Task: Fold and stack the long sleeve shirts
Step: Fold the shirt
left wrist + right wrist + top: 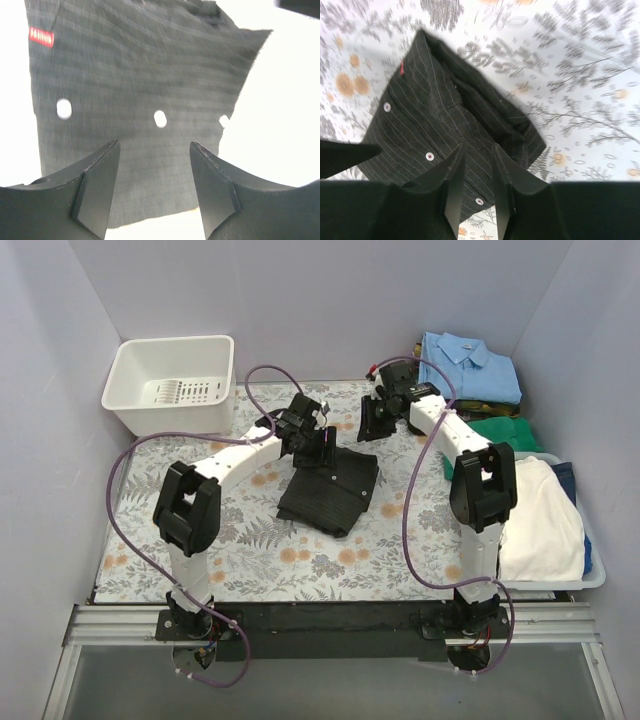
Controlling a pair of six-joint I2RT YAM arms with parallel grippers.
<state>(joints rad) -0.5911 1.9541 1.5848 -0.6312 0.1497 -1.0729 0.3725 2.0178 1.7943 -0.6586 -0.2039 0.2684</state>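
The black pinstriped long sleeve shirt (330, 490) lies folded in the middle of the table, with pale buttons and a red label showing. My left gripper (323, 445) hovers over its far edge. In the left wrist view the gripper (154, 145) is open and empty, with the shirt (140, 75) just beneath. My right gripper (373, 422) is above the table just beyond the shirt's far right corner. In the right wrist view it (479, 147) is slightly open and empty, with the shirt (435, 115) below it. A folded light blue shirt (470, 365) lies at the back right.
A white basket (170, 385) stands at the back left. A green cloth (505, 430) lies in front of the blue shirt. A bin (595, 575) at the right edge holds white cloth (540, 515). The tablecloth (250, 540) has a flower pattern.
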